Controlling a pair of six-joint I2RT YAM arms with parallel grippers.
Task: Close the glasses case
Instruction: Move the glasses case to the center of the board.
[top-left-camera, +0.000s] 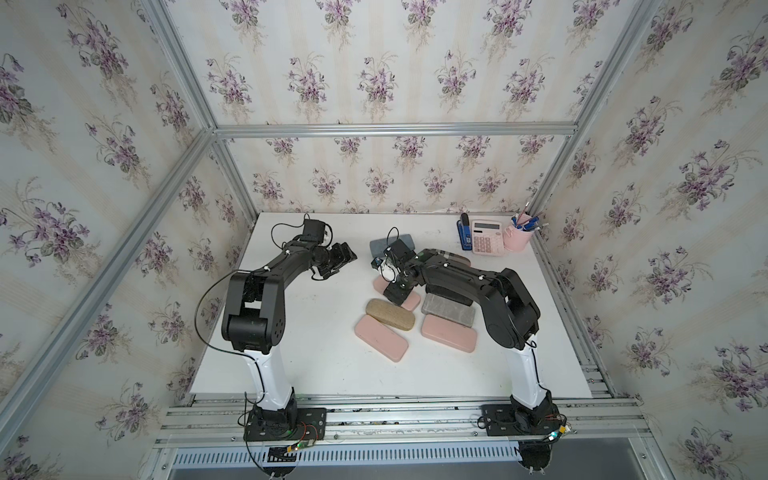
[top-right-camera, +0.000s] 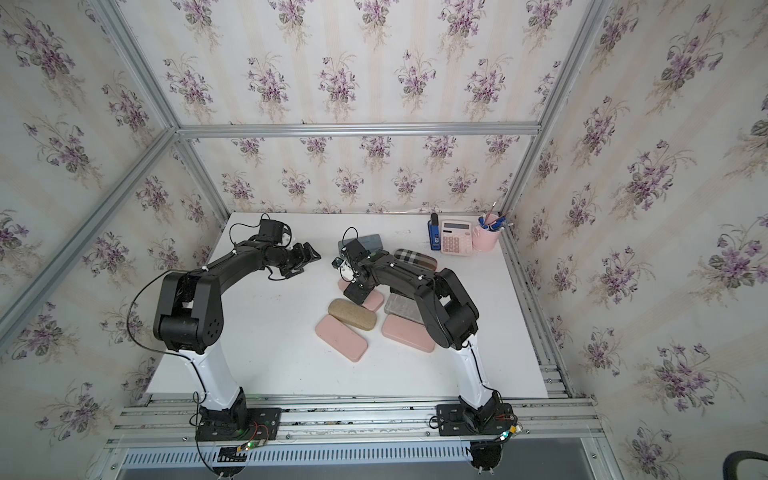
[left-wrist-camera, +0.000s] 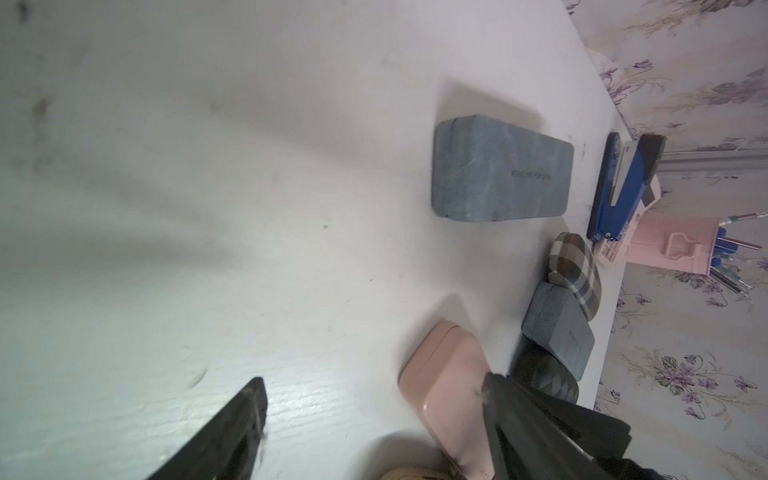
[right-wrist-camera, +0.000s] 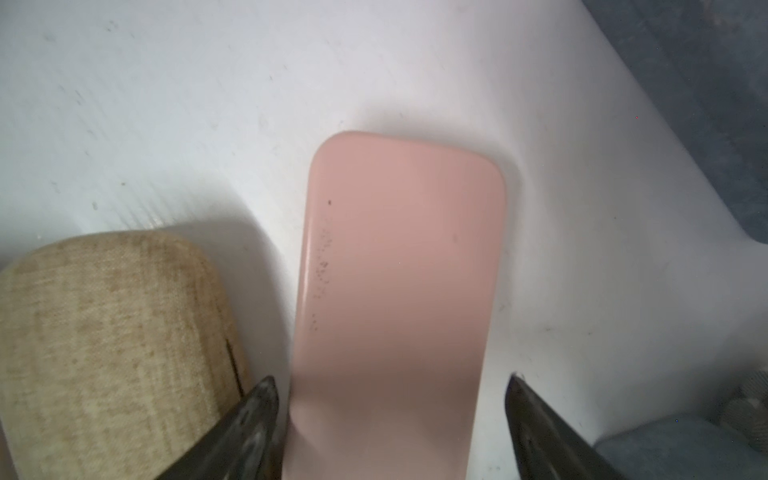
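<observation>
Loosely, right end effector (right-wrist-camera: 390, 380) straddles pink case (right-wrist-camera: 399, 249)

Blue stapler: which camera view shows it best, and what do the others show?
The left wrist view: the blue stapler appears large, close and side-on. In both top views it is small and far off. The right wrist view does not show it.

Left arm: elbow bent, left gripper (top-left-camera: 344, 262) at frame centre, jaws apart. Right arm: right gripper (top-left-camera: 397, 296) pointing down, jaws apart.

The left arm (top-left-camera: 266, 286) and right arm (top-left-camera: 457, 274) are black with white lower links (top-left-camera: 270, 374), looping black cables (top-left-camera: 195, 309), perhaps white ties (top-left-camera: 267, 269).
</observation>
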